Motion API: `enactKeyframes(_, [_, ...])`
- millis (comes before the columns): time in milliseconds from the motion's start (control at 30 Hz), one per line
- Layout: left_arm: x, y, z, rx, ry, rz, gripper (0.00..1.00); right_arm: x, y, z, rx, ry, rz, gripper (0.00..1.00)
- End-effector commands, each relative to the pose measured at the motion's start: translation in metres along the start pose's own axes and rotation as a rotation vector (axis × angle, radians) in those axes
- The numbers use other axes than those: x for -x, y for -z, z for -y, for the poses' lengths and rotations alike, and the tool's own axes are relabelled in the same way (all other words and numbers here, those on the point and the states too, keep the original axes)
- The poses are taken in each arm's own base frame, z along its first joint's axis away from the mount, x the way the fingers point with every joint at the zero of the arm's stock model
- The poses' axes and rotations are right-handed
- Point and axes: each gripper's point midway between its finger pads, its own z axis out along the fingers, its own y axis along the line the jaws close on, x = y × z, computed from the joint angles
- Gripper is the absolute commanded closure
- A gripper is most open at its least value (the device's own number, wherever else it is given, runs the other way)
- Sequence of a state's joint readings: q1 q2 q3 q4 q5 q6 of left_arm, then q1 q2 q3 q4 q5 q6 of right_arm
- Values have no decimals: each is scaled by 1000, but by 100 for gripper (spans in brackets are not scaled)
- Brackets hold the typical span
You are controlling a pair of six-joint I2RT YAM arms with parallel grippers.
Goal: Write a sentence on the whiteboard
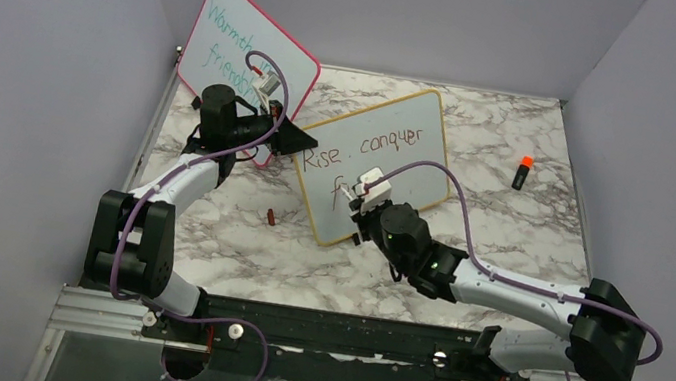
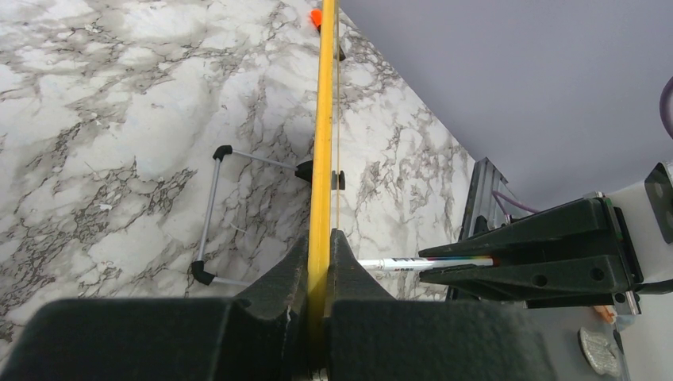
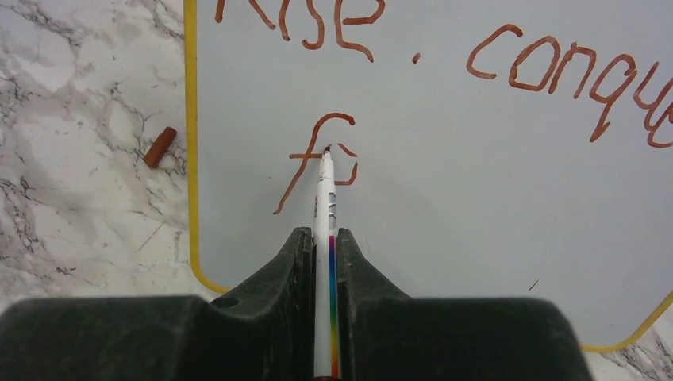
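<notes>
The right pincer [image 3: 321,242] is clenched on a marker [image 3: 324,198], its tip apparently touching the whiteboard [image 3: 492,206] mid-desk, under the sentence [image 1: 365,149]. The board's long axis runs near-left to far-right. The left pincer [image 2: 320,242] clamps its left short edge. Marble desk [image 1: 509,236] spreads toward the right edge.

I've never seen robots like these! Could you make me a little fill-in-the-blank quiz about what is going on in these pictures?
1. The right gripper holds a ____ with its tip on the whiteboard.
2. The left gripper clamps the whiteboard's ____ frame.
3. The top line of the sentence reads "Rise. ____".
4. A small brown cap lies on the marble ____ beside the whiteboard.

Missing words: marker; yellow; conquer; table.
</notes>
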State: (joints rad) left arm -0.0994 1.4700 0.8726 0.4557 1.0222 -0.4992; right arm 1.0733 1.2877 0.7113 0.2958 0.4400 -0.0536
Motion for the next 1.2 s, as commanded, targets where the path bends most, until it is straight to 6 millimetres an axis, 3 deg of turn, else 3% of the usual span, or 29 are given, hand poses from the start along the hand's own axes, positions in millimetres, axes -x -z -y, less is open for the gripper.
enactKeyframes(0, [-3, 3, -3, 9, 7, -6, 100, 12, -6, 1, -16, -13, 39, 99])
enactKeyframes(633, [-3, 4, -3, 8, 6, -5, 100, -4, -1, 24, -129, -26, -9, 100])
enactKeyframes(1167, [-2, 4, -2, 8, 5, -5, 100, -27, 8, 19, -90, -52, -82, 99])
